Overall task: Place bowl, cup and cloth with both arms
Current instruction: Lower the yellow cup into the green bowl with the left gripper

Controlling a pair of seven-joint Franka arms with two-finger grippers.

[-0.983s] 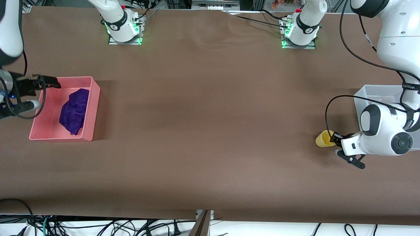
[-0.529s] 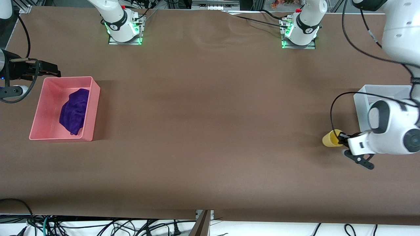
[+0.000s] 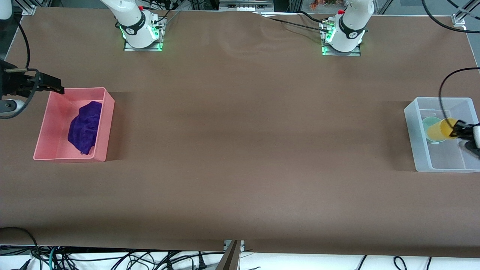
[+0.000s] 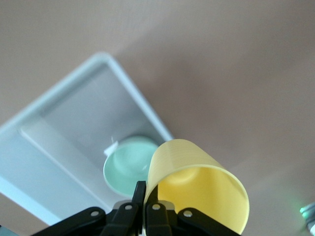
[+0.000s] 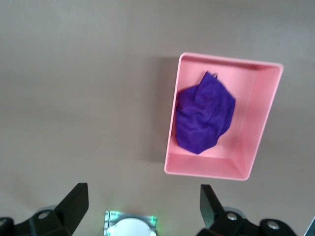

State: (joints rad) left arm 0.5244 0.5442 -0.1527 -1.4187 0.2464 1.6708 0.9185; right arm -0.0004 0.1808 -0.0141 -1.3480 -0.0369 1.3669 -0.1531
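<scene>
My left gripper is shut on the rim of the yellow cup and holds it tilted over the clear bin. The sage-green bowl sits in that bin, partly hidden by the cup. In the left wrist view the fingers pinch the cup's wall above the bowl. The purple cloth lies in the pink bin. My right gripper is open and empty, over the table beside the pink bin's corner. The cloth also shows in the right wrist view.
The clear bin stands at the left arm's end of the table, the pink bin at the right arm's end. The two arm bases stand along the table's edge. The right base shows between the right gripper's fingers.
My left gripper carried the cup from over the bare table to over the clear bin. My right gripper rose a little beside the pink bin's corner.
</scene>
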